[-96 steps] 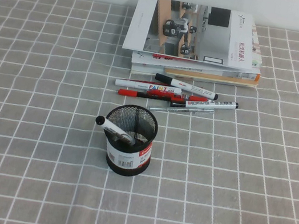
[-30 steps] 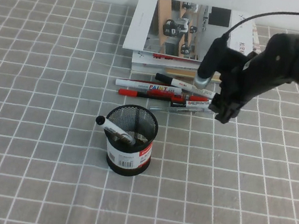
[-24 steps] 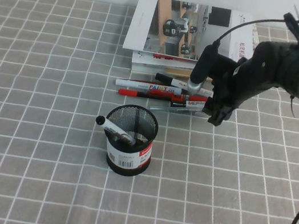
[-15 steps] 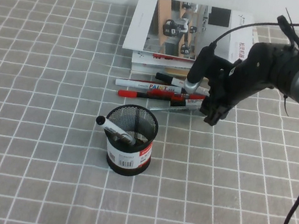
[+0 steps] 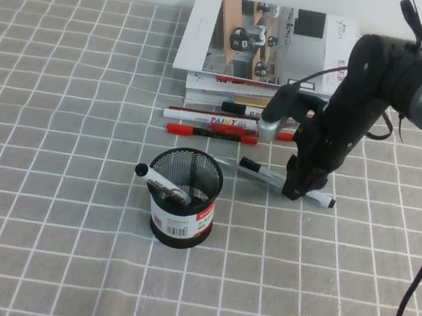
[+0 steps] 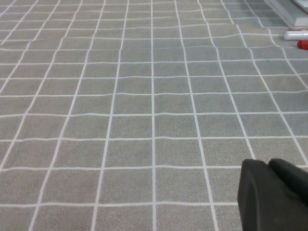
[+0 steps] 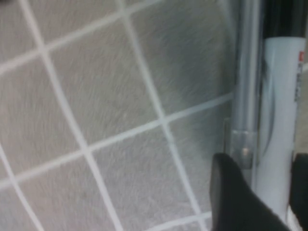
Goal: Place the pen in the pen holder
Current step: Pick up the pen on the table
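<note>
Pen (image 5: 287,183) flat on tablecloth (image 5: 58,98) right of mesh pen holder (image 5: 182,195), gripped by narrowly parted right gripper (image 5: 297,188), unlifted; carry, drop both pending; left gripper (image 6: 274,192) parked, fingers together.

- The high view looks down from the robot's side at a slant, taking in the whole surface (image 5: 30,257) out to the far wall, with the books (image 5: 271,50) at the far edge.
- The left wrist view sits low over the left of the surface (image 6: 144,120), facing far and right; the left end effector (image 6: 274,195) edges in, and pen tips seen in the high view show at its corner.
- The right wrist view is pressed very close to the pen (image 7: 281,120) beside the right end effector (image 7: 262,192); the pen is probably also the one under the right arm in the high view (image 5: 273,176).
</note>
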Robot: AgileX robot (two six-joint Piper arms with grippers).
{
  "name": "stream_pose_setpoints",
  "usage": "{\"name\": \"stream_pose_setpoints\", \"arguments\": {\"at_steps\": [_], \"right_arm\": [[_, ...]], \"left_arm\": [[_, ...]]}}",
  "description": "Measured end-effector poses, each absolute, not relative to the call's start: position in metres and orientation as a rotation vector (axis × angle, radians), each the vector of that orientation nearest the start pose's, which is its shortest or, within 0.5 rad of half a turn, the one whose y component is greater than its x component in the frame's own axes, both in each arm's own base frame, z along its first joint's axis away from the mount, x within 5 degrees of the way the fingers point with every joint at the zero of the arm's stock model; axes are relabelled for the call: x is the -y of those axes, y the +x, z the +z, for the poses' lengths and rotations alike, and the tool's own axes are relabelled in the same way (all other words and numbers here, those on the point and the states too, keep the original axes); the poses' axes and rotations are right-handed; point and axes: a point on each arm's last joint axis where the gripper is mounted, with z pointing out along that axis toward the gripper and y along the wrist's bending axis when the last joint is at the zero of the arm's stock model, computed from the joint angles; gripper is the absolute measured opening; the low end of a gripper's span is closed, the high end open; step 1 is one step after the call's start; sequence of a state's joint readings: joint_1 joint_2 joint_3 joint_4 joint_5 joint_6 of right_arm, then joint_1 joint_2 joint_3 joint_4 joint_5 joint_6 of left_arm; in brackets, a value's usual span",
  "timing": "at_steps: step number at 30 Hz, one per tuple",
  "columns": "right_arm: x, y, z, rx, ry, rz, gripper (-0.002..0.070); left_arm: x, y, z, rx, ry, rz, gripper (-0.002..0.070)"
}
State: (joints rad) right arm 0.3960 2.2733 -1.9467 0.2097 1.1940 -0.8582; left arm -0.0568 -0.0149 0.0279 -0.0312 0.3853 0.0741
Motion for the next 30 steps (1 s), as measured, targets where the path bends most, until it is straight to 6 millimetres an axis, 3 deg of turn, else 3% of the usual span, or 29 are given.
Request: {"name": "stream_pose_setpoints", "arguments": {"at_steps": [7, 11, 17, 24, 27, 30], "right_arm": [[-0.205, 0.437, 0.215, -2.541, -1.365, 0.291, 0.0199], [-0.21, 0.434, 0.222, -2.56, -1.283, 0.385, 0.0199], [-0.218, 0.428, 0.217, -2.574, -1.32, 0.373, 0.0199], [-0.234, 0.422, 0.193, -2.588, -1.443, 0.251, 0.0198], [-0.238, 0.42, 0.191, -2.59, -1.454, 0.258, 0.0062], [-0.238, 0.42, 0.191, -2.589, -1.452, 0.264, 0.0056]], "left_arm": [[0.004, 0.052, 0.17, -1.879, 0.104, -0.019, -0.0003], [0.004, 0.052, 0.17, -1.879, 0.104, -0.019, -0.0003], [0.004, 0.052, 0.17, -1.879, 0.104, -0.019, -0.0003], [0.004, 0.052, 0.17, -1.879, 0.104, -0.019, -0.0003], [0.004, 0.052, 0.17, -1.879, 0.104, -0.019, -0.0003], [0.004, 0.052, 0.17, -1.879, 0.104, -0.019, -0.0003]]}}
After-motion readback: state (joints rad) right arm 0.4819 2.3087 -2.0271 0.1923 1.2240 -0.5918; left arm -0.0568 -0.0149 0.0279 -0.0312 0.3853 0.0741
